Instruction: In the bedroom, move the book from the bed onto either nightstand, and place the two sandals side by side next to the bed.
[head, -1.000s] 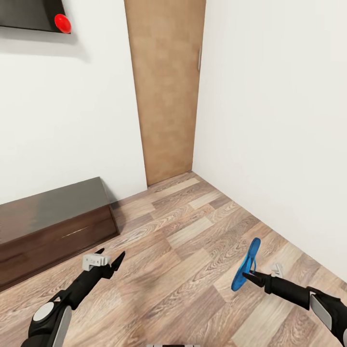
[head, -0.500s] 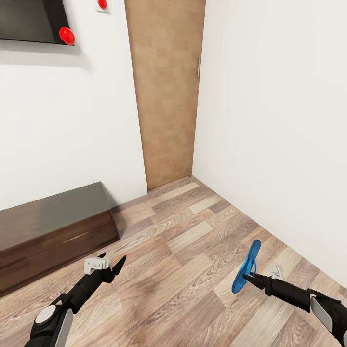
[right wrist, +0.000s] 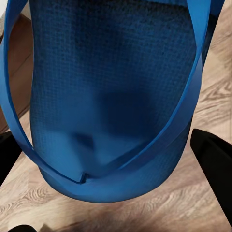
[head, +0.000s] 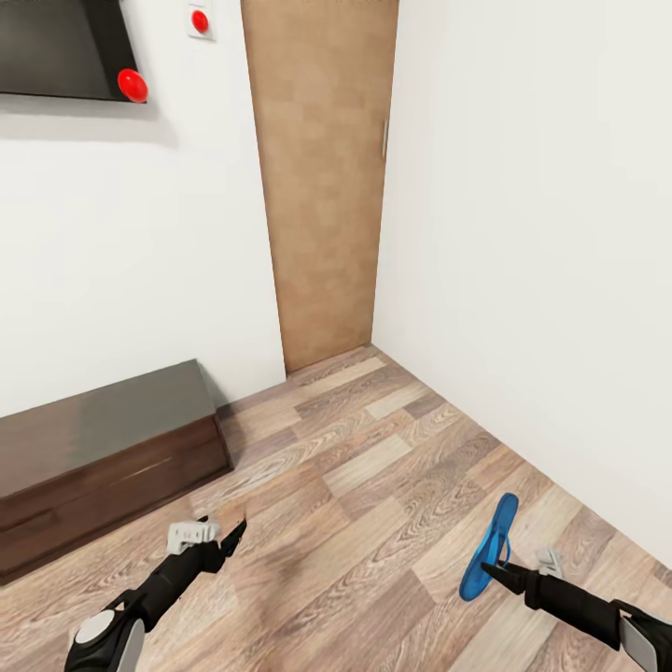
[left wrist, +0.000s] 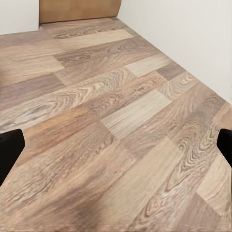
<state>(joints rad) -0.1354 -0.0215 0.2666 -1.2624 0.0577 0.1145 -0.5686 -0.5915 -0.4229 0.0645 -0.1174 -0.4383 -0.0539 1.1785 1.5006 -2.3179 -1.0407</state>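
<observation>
Grey-brown wood-plank floor is spread bare beneath both arms. A bright blue flat sandal is held upright in the right gripper fingers, near the white wall. The left gripper fingers are spread wide, holding nothing, just beside a long dark brown dresser. A brown wooden door is set in the corner.

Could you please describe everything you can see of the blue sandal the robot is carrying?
The sandal is bright blue, a flat slim sole with a finely dimpled footbed and thin straps meeting in a V, looking like foam or rubber. The right hand holds it by its lower end, so it stands nearly on end, tilted, above the wood-plank floor near the white wall, touching nothing else.
</observation>
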